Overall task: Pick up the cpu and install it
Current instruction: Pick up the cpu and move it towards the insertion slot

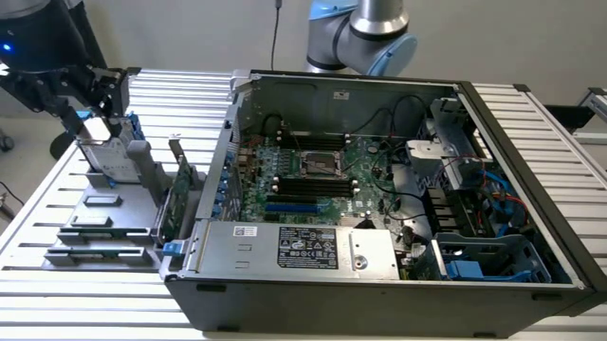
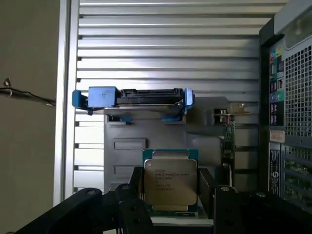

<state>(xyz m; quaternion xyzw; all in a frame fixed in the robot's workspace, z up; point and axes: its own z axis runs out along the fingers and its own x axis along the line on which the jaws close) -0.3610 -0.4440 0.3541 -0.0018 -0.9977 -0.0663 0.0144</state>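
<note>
The gripper (image 2: 170, 197) is gripping the cpu (image 2: 169, 183) by two opposite edges. Its jaws are standing wide but closed on the chip, whose dull silver top with printed lettering is facing the wrist camera. In the exterior view the gripper is hanging at that view's left, over the grey parts holder (image 1: 133, 213) and just above the hard drive (image 1: 112, 162) with blue rails. The chip is appearing clear of the holder (so the pick-up is looking done). The install is not yet done. The cpu socket (image 1: 319, 165) on the motherboard (image 1: 365, 160), inside the open computer case (image 1: 379, 298), is looking unfilled as far as I can judge. It is lying well apart from the gripper.
</note>
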